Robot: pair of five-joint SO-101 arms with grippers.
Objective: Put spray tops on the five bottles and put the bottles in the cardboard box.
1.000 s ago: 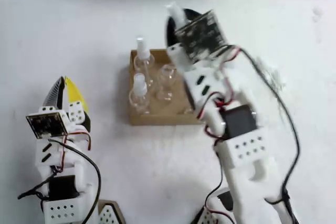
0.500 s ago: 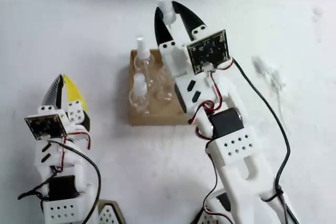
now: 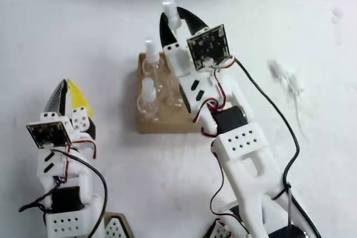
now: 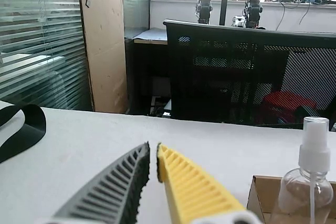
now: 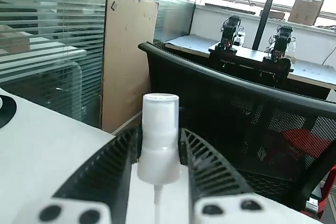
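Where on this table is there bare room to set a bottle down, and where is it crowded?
Bare table lies between the left gripper and the cardboard box, and across the far left corner. The strip in front of the box is bare too. Crowded: the box, with the right arm over its bottles and a spray top in the right gripper.

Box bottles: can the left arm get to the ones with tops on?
Probably yes. Only bare table lies between the left gripper and the box, and the two topped bottles stand on that side. The right arm, holding a spray top, hangs over the other side.
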